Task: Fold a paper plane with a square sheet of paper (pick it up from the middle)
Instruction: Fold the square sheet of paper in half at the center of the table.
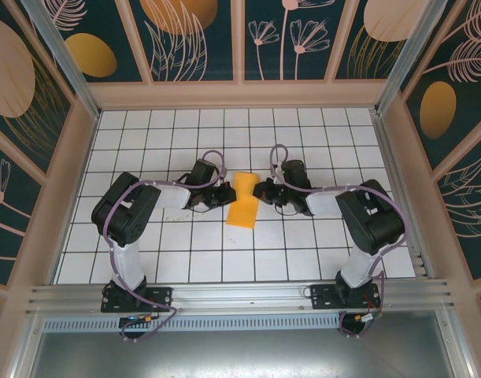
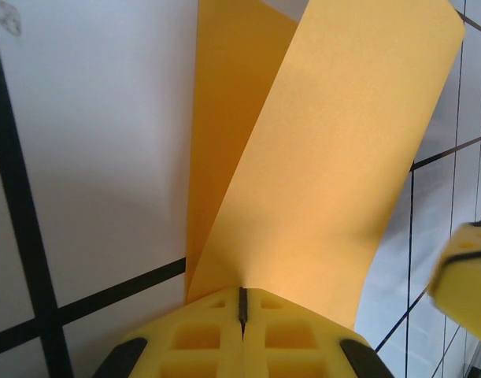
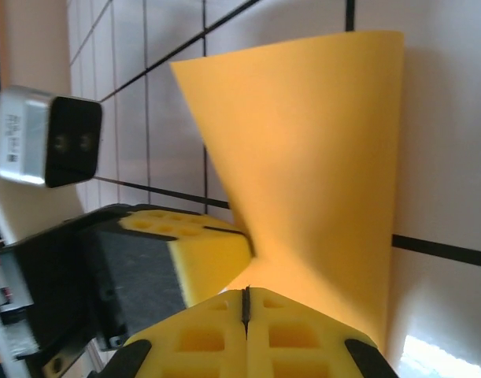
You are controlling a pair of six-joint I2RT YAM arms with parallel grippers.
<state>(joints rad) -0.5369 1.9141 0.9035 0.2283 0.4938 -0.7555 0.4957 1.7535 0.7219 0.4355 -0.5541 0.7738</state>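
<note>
Walls: dark teal panels painted with pale leaf outlines and orange ovals enclose the workspace on three sides.
Table: a white surface ruled into square tiles by black lines.
Rail: a ribbed aluminium rail runs along the near edge, with both arm bases bolted to it.
Left arm: the left arm rises from its base, bends at a black elbow and reaches inward to the table's middle.
Right arm: the right arm mirrors it from the other side, its black elbow raised.
Paper: the square sheet of paper is orange-yellow and sits at the table's centre between the two wrists. It is pinched narrow at its waist and flares wider at the far and near ends. Whether its ends touch the tiles cannot be told.
Paper, left wrist view: the sheet rises from the fingertips in two curling layers.
Paper, right wrist view: the sheet fans out from the pinch, with one straight edge standing over the tiles.
Left gripper: the left gripper has its yellow jaws pressed together and clamps the sheet's left side at the waist. Both of its fingers touch the paper.
Right gripper: the right gripper has its jaws closed to a thin seam and grips the sheet's right side, just beside the left fingertips.
</note>
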